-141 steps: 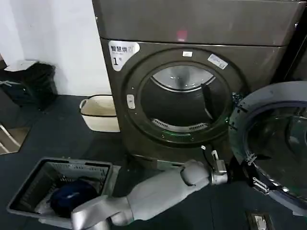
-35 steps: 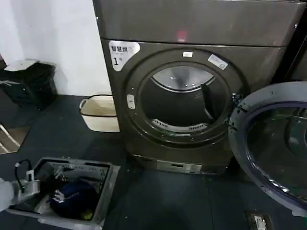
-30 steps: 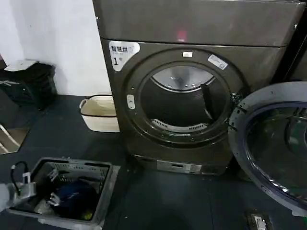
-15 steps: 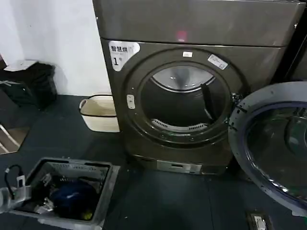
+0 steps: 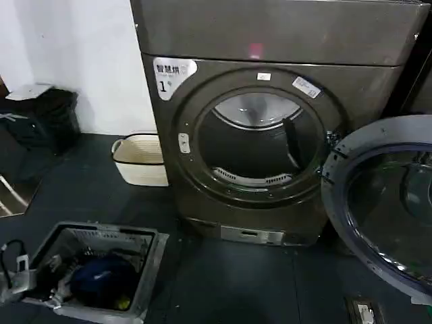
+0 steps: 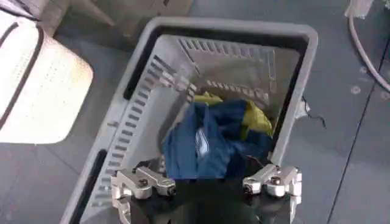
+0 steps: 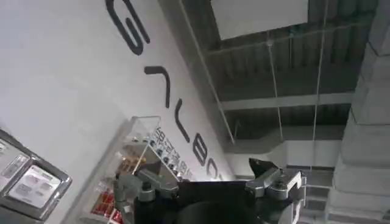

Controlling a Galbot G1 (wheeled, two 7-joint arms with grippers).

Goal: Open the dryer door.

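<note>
Head view shows the dryer door (image 5: 378,209) swung fully open at the right of the drum, so the opening step looks done, while the left gripper (image 6: 207,182), fingers spread and empty, hovers over the laundry basket (image 6: 298,115) near left.

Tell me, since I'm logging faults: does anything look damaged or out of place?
Nothing stands out. The dryer door hangs fully open, intact; the left hand hovers open above the laundry basket.
</note>
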